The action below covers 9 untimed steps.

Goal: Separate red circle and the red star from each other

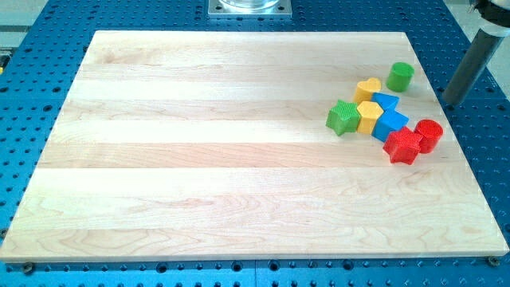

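No readable writing, logos or labels on any of the blocks or the board.

The wooden surface (239, 151) sits on a blue perforated base (32, 48), and all the blocks are bunched up toward the view's right. The red star (402, 146) and the red circle (429, 135) are the lowest pair in the cluster, pressed right against each other, star on the view's left, circle on the view's right and a touch higher up. The line through the pair runs roughly left-right with a slight upward tilt toward the right. The circle is a short upright cylinder, round face up; the star lies flat, and I can't really tell which way its points aim.

Just above-left of the star is a blue block (390, 123), touching it, with a second blue block (386, 103) above that. Two yellow blocks, one (368, 115) beside the blues and another, heart-ish one (368, 88) higher up. A green star (343, 117) is at the cluster's left end, and a green cylinder (400, 76) stands a bit apart at the top.

No fingers on this rig, so there's nothing open, closed or holding. It's just a dark rod coming in from the top right corner. My tip (452, 104) is off the board's right edge over the blue base, above-right of the red circle, not touching any block.
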Tool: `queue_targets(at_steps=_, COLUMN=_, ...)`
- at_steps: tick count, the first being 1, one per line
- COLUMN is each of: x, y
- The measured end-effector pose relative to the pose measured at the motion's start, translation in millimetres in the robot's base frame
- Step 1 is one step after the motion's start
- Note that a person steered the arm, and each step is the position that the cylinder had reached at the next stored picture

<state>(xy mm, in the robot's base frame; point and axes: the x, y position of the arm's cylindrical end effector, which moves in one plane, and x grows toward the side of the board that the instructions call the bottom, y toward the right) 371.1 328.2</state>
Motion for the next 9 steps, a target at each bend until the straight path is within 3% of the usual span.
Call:
queue_targets(at_steps=1, x=9, y=7)
queue_targets(at_steps=3, x=94, y=-28)
queue_targets(at_steps=4, x=60, y=-53)
queue_targets(at_steps=7, x=111, y=-106)
queue_targets(at_steps=9, x=102, y=-106)
